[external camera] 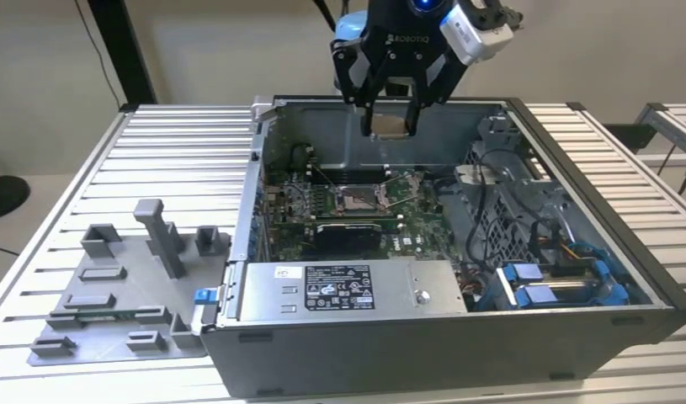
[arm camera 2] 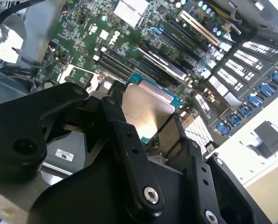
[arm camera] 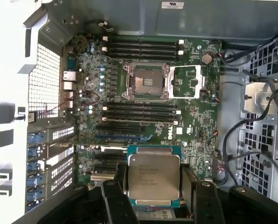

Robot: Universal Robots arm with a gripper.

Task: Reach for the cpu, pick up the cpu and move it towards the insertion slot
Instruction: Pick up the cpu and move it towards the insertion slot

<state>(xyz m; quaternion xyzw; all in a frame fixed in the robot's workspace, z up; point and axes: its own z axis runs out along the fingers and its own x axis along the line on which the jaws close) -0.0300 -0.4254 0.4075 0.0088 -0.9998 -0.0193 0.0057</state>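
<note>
Pickup done: gripper pinches the cpu, held high above open pc case. Not yet over the insertion slot; cpu is well apart from it.

Down on the counter: pale, ribbed with long metal slats from edge to edge. Sitting squarely on it, an open computer case, grey, side panel off, filling the middle and the exterior view's right. Just beside that, on the exterior view's left, a flat grey fixture plate lying on the slats, studded with upright grey blocks and one taller post.
</note>
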